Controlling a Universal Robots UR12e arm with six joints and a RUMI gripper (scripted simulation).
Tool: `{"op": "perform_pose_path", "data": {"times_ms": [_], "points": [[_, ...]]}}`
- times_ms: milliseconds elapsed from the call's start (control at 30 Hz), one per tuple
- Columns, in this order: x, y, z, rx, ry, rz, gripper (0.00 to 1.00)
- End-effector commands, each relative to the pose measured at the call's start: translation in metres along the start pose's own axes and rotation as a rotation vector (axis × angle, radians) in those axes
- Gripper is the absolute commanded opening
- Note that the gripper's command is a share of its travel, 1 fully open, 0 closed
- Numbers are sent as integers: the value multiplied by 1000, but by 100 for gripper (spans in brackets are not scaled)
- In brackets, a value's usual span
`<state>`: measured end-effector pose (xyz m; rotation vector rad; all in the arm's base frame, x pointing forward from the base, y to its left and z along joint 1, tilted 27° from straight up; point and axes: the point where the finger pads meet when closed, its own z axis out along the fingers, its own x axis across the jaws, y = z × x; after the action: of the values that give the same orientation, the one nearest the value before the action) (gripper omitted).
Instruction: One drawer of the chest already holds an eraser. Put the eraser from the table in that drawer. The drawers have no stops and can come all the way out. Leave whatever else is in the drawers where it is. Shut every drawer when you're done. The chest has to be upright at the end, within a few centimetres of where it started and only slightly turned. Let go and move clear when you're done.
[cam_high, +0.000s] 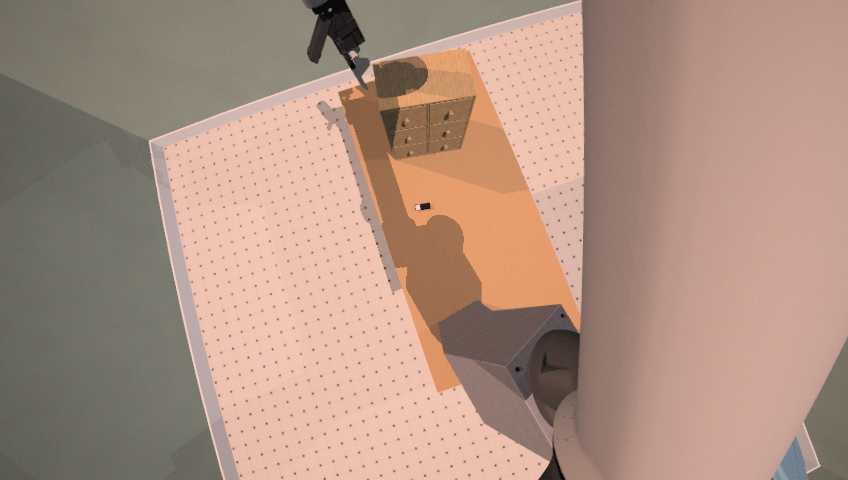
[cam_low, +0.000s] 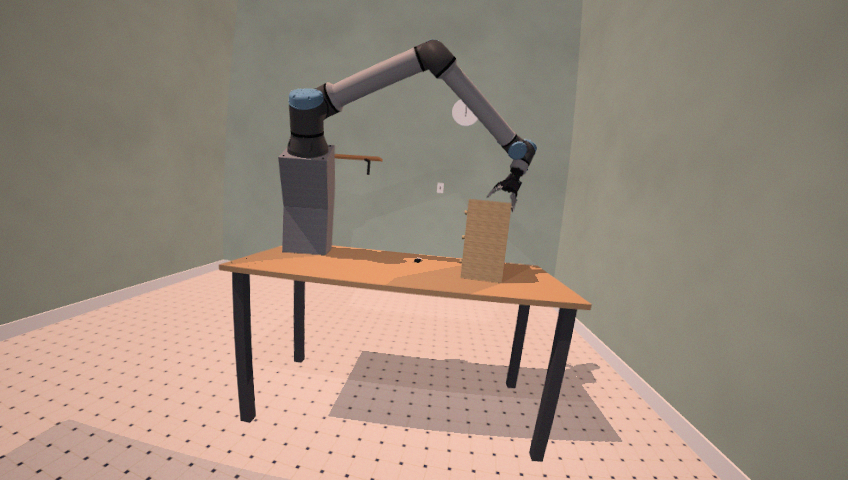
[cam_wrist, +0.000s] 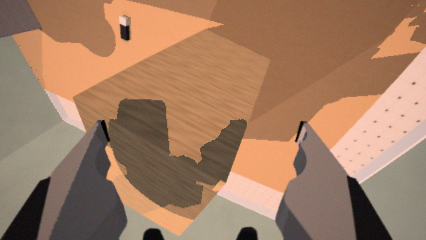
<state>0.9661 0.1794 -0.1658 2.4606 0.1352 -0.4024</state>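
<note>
A wooden chest of drawers (cam_high: 425, 104) stands upright at the far end of the orange table (cam_high: 464, 214). Its drawers with small knobs all look shut. It also shows in the side view (cam_low: 486, 239) and from above in the wrist view (cam_wrist: 175, 120). A small black and white eraser (cam_high: 422, 206) lies on the table in front of the chest; it also shows in the wrist view (cam_wrist: 124, 26) and in the side view (cam_low: 417, 260). My gripper (cam_high: 339, 50) hovers above the chest's back top edge, also seen in the side view (cam_low: 503, 191). In the wrist view my gripper (cam_wrist: 204, 122) is open and empty.
The arm's grey pedestal (cam_low: 306, 199) stands on the table's near end. A large upper arm link (cam_high: 708, 237) blocks the right of the overhead view. The table's edge and the dotted floor (cam_high: 285, 285) lie below the gripper.
</note>
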Motion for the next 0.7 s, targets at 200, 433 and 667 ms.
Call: {"op": "perform_pose_path", "data": {"times_ms": [200,433,667], "points": [[-7,44,-43,72,140,-61,100],[-14,67,-65,94,211,-90,100],[-26,103,-99,113,325,-135,100]]}}
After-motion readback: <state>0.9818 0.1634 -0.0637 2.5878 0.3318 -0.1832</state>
